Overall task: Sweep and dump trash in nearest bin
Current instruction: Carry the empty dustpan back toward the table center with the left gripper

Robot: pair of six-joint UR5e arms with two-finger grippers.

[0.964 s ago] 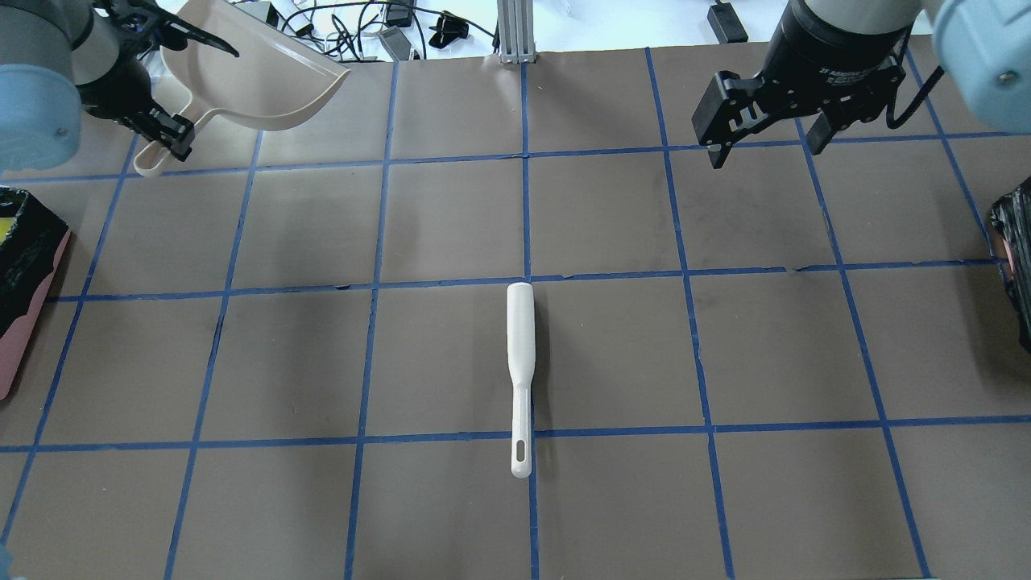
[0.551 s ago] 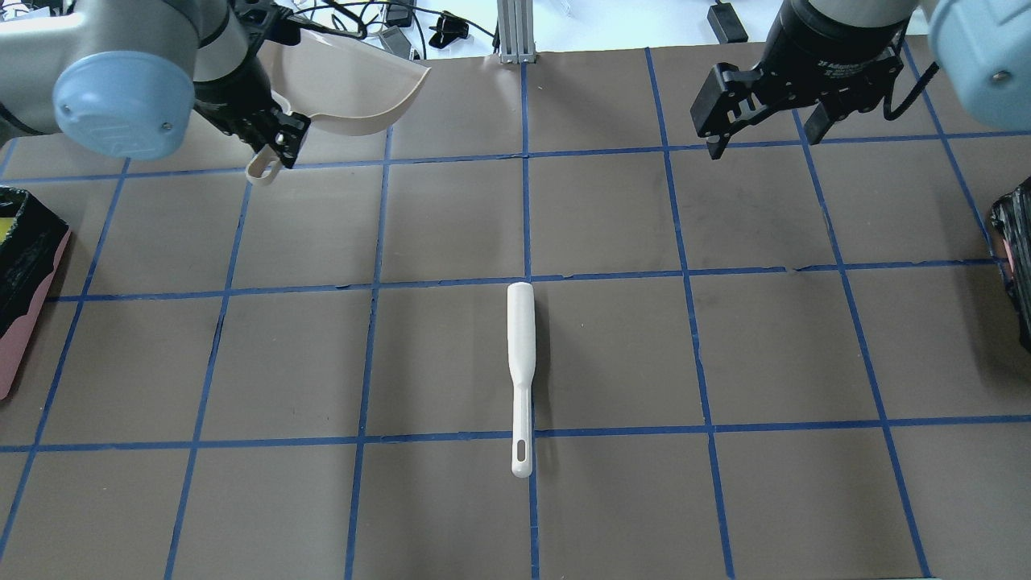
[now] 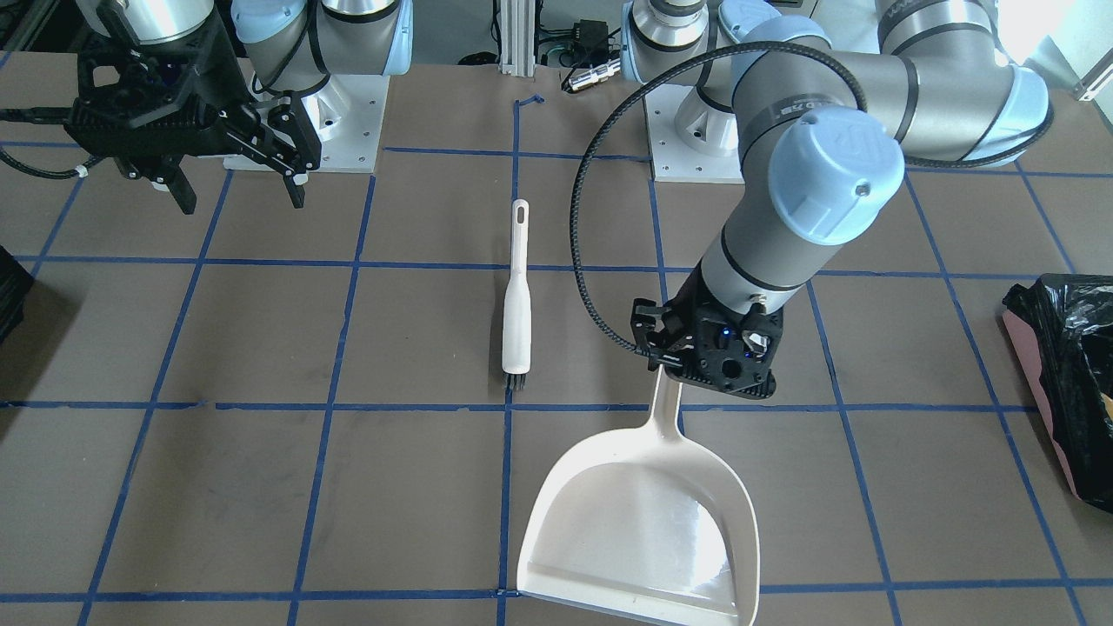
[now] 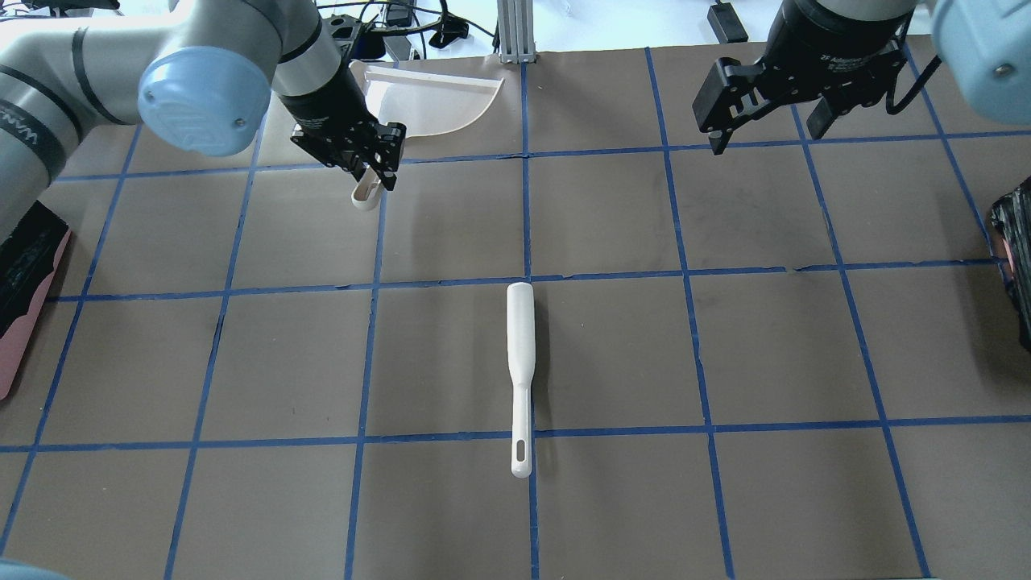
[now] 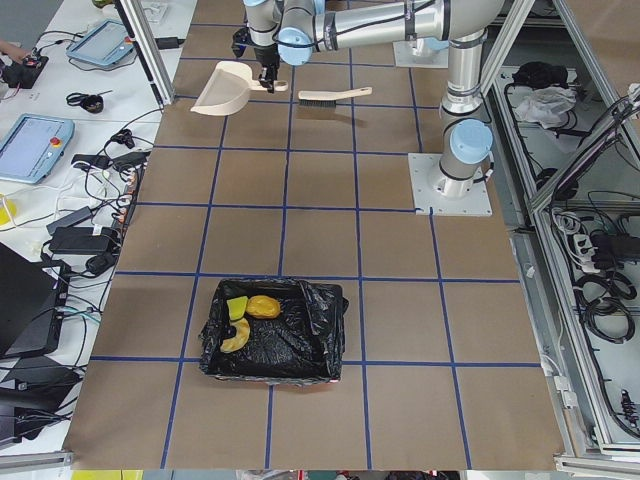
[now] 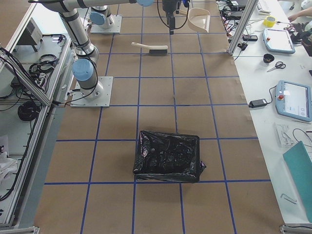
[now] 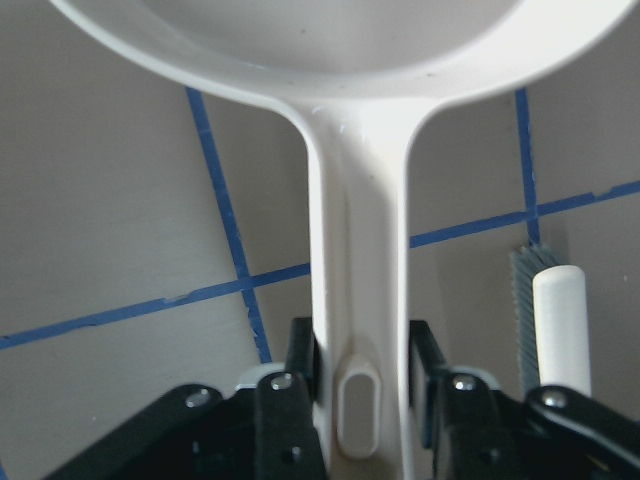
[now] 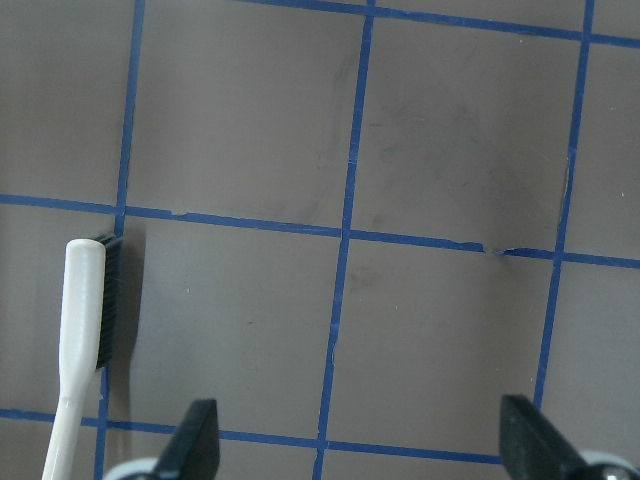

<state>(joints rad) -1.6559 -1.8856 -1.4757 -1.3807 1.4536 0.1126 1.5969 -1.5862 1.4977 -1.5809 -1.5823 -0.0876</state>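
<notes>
Since all three pieces of trash (image 5: 247, 320) lie inside the black-lined bin (image 5: 322, 305), low in the middle of the left-side view, what seems left is parking the empty dustpan (image 3: 643, 513). The left hand (image 7: 362, 378) is clamped on the dustpan's handle (image 7: 355, 250) near its hanging slot, with the pan mouth toward the bottom edge of the front-facing view. Whether the lip touches the counter (image 4: 612, 346) I cannot tell. Lower it level until the base sits flat, then release, keeping to the right of the brush (image 3: 516, 304) in that view. The right hand (image 8: 362, 440), upper left there, hovers wide open and empty.
</notes>
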